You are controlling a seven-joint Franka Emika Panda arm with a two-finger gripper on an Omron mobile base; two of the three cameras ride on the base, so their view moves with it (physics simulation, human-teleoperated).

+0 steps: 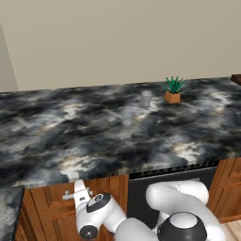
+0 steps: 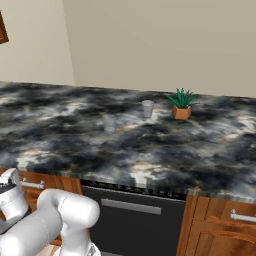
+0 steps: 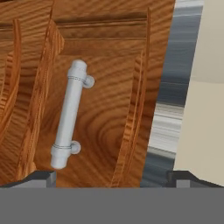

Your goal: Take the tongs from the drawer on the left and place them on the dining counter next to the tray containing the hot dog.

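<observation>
Two glasses (image 1: 146, 98) and one potted plant (image 1: 172, 90) stand on the countertop (image 1: 56, 132).

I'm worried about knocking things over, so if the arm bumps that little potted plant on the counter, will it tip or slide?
The potted plant would probably slide rather than tip: its orange pot looks squat and blocky. It seems small, so likely light and easily shoved. The two glasses nearby look shorter but more tip-prone.
</observation>
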